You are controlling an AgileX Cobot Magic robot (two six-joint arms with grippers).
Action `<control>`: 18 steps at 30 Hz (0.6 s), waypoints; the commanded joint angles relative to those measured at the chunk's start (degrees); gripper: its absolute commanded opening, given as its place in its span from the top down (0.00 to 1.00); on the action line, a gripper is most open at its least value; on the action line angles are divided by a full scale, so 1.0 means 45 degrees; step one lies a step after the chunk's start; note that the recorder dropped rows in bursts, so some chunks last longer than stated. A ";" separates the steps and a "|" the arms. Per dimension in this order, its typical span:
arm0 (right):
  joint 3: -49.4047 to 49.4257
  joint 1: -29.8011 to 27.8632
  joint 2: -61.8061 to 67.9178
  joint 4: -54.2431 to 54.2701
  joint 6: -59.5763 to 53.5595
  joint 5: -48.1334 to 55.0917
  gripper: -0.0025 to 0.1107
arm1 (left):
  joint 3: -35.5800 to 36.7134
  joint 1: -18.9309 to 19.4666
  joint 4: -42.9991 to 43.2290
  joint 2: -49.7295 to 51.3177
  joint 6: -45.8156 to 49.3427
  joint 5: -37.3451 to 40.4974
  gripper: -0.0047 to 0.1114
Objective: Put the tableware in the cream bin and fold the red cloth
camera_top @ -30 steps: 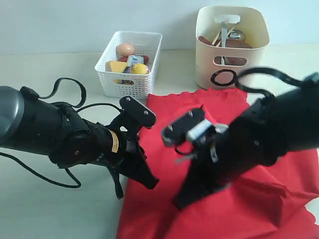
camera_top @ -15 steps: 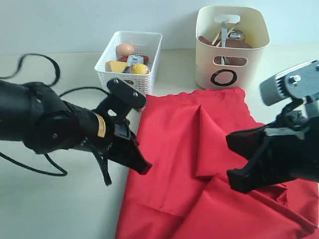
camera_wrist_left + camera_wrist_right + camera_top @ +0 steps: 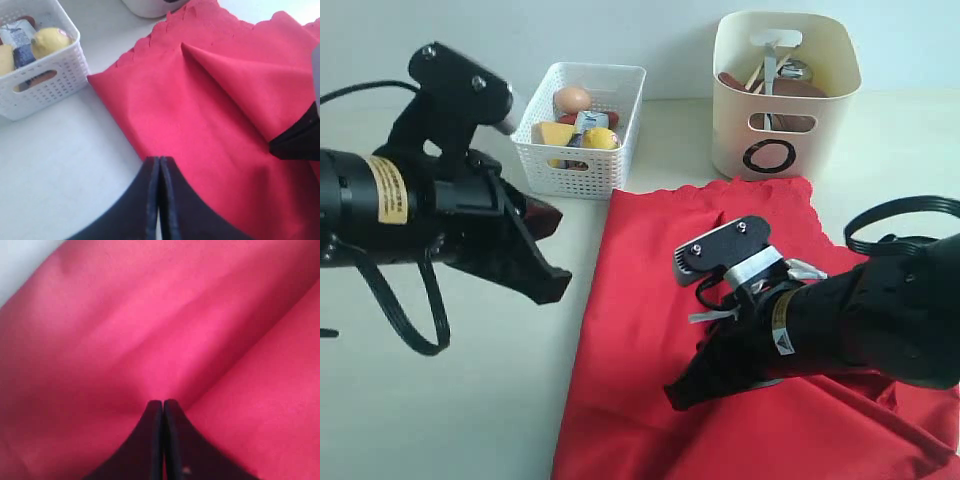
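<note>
Firstly, exterior view, risk: the red cloth (image 3: 650,300) is spread rumpled on the worktop (image 3: 440,420) with a raised ridge. If a fold is made over that ridge, a crooked, bunched result is likely.
Exterior view, right hand (image 3: 682,388): lowered onto the middle of the cloth, tips down.
Exterior view, left hand (image 3: 552,283): held above bare worktop, just beside the cloth's long edge.
Exterior view, tableware (image 3: 772,65): seen inside the cream bin (image 3: 830,110), behind the cloth; that part is judged done.
Left wrist view, risk: the white basket (image 3: 45,85) is set near the cloth's corner and could be nudged by a sweeping arm.
Left wrist view, left hand: fingers are pressed together and nothing is gripped.
Right wrist view, risk: the fabric may be missed or let slip when lifted.
Right wrist view, right hand: clenched tight at a crease; whether fabric is pinched cannot be told.
</note>
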 commanded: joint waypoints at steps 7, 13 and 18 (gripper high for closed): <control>-0.0156 -0.0001 0.0584 -0.0187 -0.0227 0.0657 0.98 | 0.0724 -0.1620 -0.0560 0.4192 -0.0274 -0.2717 0.95; -0.0156 -0.0001 0.0584 -0.0187 -0.0198 0.0717 0.98 | 0.0428 -0.1781 -0.0585 0.5680 -0.0430 -0.2473 0.95; -0.0156 -0.0128 0.0584 -0.0384 -0.0225 0.0795 0.98 | 0.0428 -0.1781 -0.0615 0.6435 -0.0454 -0.2438 0.95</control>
